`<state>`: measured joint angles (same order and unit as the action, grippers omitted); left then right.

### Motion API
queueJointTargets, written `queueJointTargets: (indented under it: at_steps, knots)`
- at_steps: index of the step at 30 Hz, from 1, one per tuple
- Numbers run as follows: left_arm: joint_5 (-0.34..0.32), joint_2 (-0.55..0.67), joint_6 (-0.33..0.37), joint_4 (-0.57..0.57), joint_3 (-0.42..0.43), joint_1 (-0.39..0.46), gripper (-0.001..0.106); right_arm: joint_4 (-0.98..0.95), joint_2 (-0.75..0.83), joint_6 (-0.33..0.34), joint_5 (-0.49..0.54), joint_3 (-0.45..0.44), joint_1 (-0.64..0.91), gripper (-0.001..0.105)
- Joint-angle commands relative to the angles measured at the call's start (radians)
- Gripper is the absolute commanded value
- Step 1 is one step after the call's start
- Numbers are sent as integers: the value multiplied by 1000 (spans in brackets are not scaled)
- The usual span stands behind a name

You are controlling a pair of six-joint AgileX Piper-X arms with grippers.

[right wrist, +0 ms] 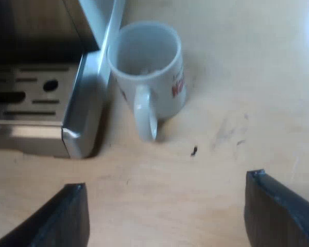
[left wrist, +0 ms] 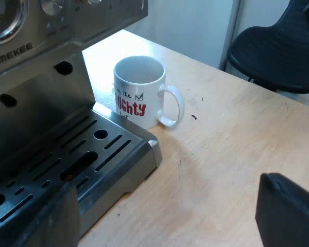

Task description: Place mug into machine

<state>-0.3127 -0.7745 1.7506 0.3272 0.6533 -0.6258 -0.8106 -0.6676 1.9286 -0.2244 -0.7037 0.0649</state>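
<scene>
The espresso machine [left wrist: 36, 77] stands on the wooden bench [left wrist: 232, 154], drip tray [left wrist: 129, 154] in front. The white mug [left wrist: 139, 92] stands upright on the bench just beside the tray's corner, long axis vertical, mouth up, handle pointing away from the machine. My left gripper [left wrist: 165, 216] is spread wide and empty, the mug well ahead of its jaws. My right gripper [right wrist: 167, 206] is likewise spread and empty, the mug's handle turned toward it.

Bare tabletop [left wrist: 232, 154] lies open around the handle side of the white mug [left wrist: 139, 90], while the espresso machine [left wrist: 36, 98] hems in its other side, the steel drip tray [left wrist: 126, 175] corner just beside the mug under the overhanging front.
</scene>
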Motion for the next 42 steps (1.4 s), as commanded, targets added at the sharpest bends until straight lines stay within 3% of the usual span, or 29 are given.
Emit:
queueJointTargets:
  at_steps: [1,8,10,14,21,25,42]
  knots:
    - [10,0,-3,-19,3,-3,72,52,-14,5,-28,39,-1,64]
    - [10,0,-3,-19,3,-3,72,213,-60,-1,-11,178,-110,64]
    - [10,0,-3,-19,3,-3,72,304,-74,-39,20,215,-158,64]
    - [10,0,-3,-19,3,-3,72,535,-117,-160,180,312,-260,64]
    - [10,0,-3,-19,3,-3,72,842,-244,-182,305,431,-350,64]
    - [10,0,-3,-19,3,-3,72,972,-321,-231,362,457,-350,64]
    - [10,0,-3,-19,3,-3,72,1465,-726,-231,403,459,-350,64]
